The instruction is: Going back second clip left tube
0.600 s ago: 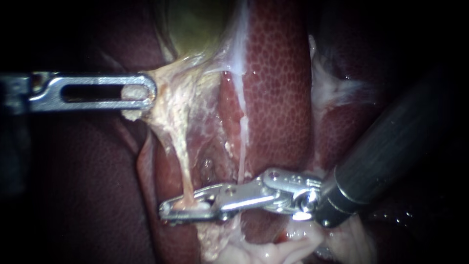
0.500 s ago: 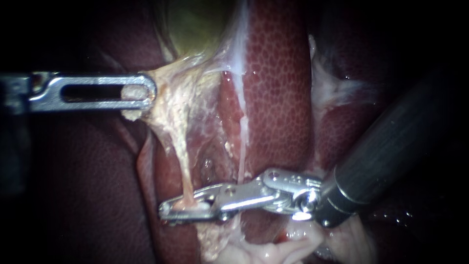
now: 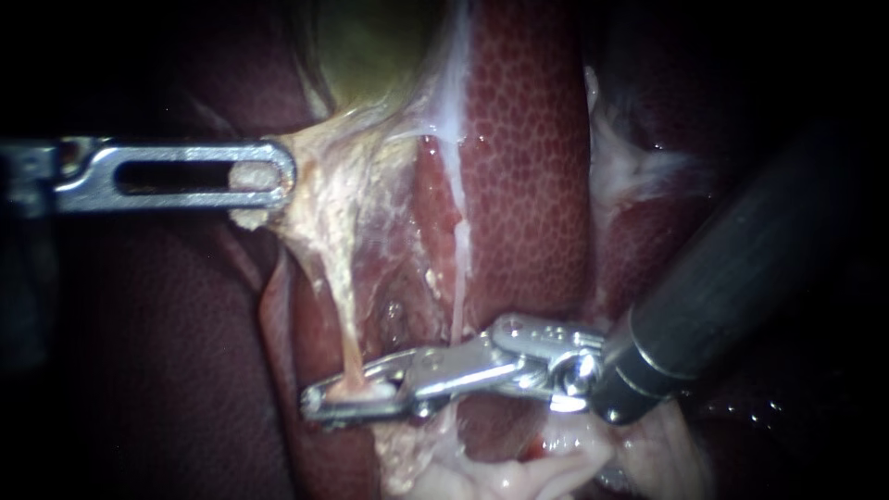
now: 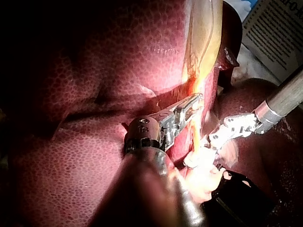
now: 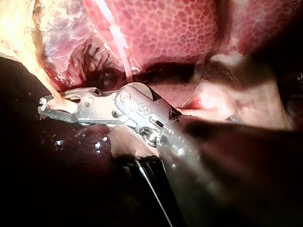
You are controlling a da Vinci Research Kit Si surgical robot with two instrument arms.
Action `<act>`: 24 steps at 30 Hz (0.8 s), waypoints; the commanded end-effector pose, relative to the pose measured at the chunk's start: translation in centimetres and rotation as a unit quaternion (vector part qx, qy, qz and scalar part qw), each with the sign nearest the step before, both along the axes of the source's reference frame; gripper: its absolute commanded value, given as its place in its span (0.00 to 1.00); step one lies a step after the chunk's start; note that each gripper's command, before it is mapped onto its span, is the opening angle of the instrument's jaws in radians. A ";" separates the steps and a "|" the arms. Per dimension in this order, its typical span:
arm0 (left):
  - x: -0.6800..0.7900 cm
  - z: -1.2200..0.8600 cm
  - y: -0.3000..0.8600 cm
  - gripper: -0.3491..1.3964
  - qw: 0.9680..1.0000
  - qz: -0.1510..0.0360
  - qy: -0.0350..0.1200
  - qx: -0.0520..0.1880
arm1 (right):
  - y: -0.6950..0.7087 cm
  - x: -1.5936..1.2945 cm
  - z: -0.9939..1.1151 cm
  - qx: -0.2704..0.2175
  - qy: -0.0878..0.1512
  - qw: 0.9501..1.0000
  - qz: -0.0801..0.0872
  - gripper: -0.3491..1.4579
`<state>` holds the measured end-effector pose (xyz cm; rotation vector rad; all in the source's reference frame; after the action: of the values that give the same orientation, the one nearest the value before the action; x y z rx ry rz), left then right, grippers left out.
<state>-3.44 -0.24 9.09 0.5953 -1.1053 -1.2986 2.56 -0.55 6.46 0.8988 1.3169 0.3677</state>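
Right instrument (image 3: 356, 400), jaws clamped across the left tube (image 3: 350, 333) low against the liver (image 3: 528, 167), now carries its wrist slightly higher than a moment ago (left instrument (image 3: 278, 176) grips pale tissue (image 3: 324, 208)), so withdrawal seems barely begun.

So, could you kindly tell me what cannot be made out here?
Whether the left tube is clipped: endoscope view, the right instrument covers that spot.
The gallbladder: endoscope view, cut off by the upper edge.
The left instrument's shaft: endoscope view, lost in shadow at the edge.
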 end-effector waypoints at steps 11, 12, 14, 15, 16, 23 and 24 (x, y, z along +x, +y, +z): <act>0.01 -0.01 -0.01 0.00 1.000 0.000 0.000 0.000 | 0.14 -0.01 -0.05 -0.039 0.012 0.998 0.042 0.52; 0.01 -0.01 -0.01 0.00 1.000 0.000 0.000 0.000 | 0.15 -0.03 -0.06 -0.041 0.013 0.998 0.042 0.52; 0.01 -0.02 -0.01 0.00 1.000 0.000 0.000 0.000 | 0.19 -0.09 -0.06 -0.043 0.014 0.998 0.042 0.52; 0.01 -0.02 -0.01 0.00 1.000 0.000 0.000 0.000 | 0.22 -0.15 -0.06 -0.044 0.015 0.998 0.042 0.52; 0.01 -0.03 -0.01 0.00 1.000 0.000 0.000 0.000 | 0.24 -0.20 -0.07 -0.046 0.016 0.998 0.042 0.52; 0.02 -0.03 -0.01 0.00 1.000 0.000 0.000 0.000 | 0.48 -0.73 -0.13 -0.061 0.015 0.997 0.049 0.52; 0.02 -0.03 -0.01 0.00 1.000 0.000 0.000 0.000 | 0.52 -0.83 -0.16 -0.065 0.014 0.996 0.052 0.52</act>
<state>-3.42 -0.25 9.06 0.5959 -1.1053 -1.2988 1.66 0.01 6.28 0.7225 1.4002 0.3479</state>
